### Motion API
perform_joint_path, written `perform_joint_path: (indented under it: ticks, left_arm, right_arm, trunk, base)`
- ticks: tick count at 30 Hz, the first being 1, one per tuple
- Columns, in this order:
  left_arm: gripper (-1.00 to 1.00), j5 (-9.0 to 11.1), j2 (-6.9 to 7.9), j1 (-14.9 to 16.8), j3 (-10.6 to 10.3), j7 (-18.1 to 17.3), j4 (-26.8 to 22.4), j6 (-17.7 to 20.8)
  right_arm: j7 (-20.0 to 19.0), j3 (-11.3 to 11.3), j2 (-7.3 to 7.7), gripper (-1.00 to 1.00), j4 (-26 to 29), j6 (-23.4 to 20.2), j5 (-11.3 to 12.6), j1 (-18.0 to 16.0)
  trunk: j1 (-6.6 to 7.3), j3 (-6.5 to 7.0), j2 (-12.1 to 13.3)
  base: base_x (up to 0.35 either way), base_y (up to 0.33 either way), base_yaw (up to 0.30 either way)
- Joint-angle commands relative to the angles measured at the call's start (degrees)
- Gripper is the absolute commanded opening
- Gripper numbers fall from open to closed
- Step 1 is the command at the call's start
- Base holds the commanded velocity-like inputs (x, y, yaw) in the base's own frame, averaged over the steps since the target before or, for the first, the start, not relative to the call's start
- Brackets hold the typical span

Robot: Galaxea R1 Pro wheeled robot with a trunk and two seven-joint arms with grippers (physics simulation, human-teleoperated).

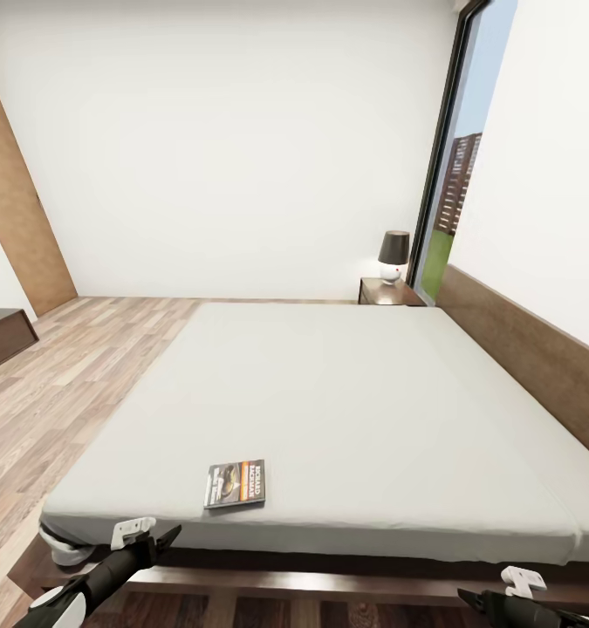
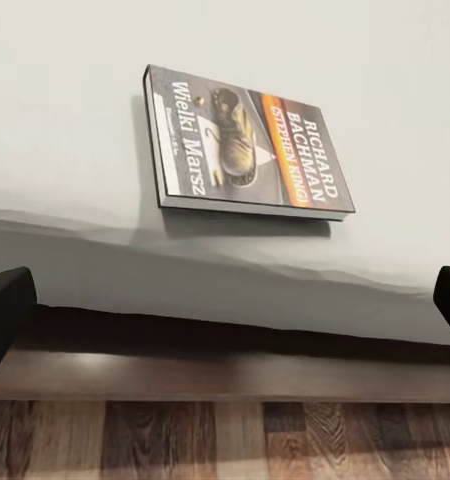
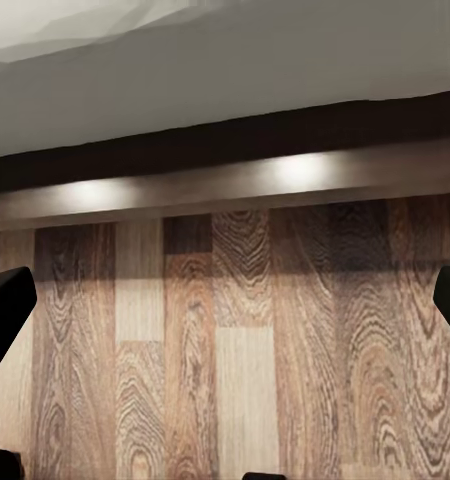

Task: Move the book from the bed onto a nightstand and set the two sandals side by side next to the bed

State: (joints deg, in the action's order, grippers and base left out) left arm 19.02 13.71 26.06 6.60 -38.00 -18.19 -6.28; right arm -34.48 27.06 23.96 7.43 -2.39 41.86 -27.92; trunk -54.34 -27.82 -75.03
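You see a matt grey cloth mattress (image 1: 329, 410) on a dark, lightly polished wooden bed frame (image 2: 225, 370). The book (image 2: 247, 145) has a glossy paper cover, and the floor (image 3: 245, 350) is grained wood plank.

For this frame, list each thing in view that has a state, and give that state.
book: closed, flat on the mattress near the side edge, not gripped
left gripper: open, empty, short of the book
right gripper: open, empty, over the floor
lamp: upright on the nightstand
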Motion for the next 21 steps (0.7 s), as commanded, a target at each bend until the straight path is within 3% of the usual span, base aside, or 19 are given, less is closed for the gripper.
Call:
perform_joint_path:
  ticks: [1,8,14,16,19,21]
  left_arm:
    - [1.0,0.2,0.0,0.0,0.0,-0.3,0.1,0.0]
    - [1.0,0.2,0.0,0.0,0.0,-0.2,0.1,0.0]
    - [1.0,0.2,0.04,0.0,0.1,-0.4,0.0,0.2]
    - [1.0,0.3,0.28,0.0,0.2,-0.6,-0.4,2.0]
    - [1.0,0.2,0.24,0.0,0.2,-0.6,-4.9,11.0]
    - [1.0,0.2,0.18,0.0,0.1,-0.5,-6.6,13.3]
  right_arm:
    - [-0.1,0.4,0.04,1.0,0.0,-0.3,0.6,0.0]
    - [-0.1,0.4,0.04,1.0,0.0,-0.3,0.6,0.0]
    - [-0.1,0.4,0.04,1.0,0.0,-0.3,0.6,0.0]
    - [-0.1,0.4,0.04,1.0,0.0,-0.3,0.6,0.0]
    - [-0.3,0.3,0.04,1.0,0.0,0.0,0.6,0.0]
    - [-0.5,0.3,0.04,1.0,0.1,1.2,0.6,0.0]
  trunk:
    - [0.23,0.13,0.4]
    - [1.76,1.38,3.2]
    - [1.76,1.38,3.2]
    - [1.76,1.38,3.2]
    - [1.76,1.38,3.2]
    - [1.76,1.38,3.2]
  base:
    - [0.0,0.0,0.0]
    - [0.0,0.0,0.0]
    - [0.0,0.0,0.0]
    - [0.0,0.0,0.0]
    - [0.0,0.0,0.0]
    - [0.0,0.0,0.0]
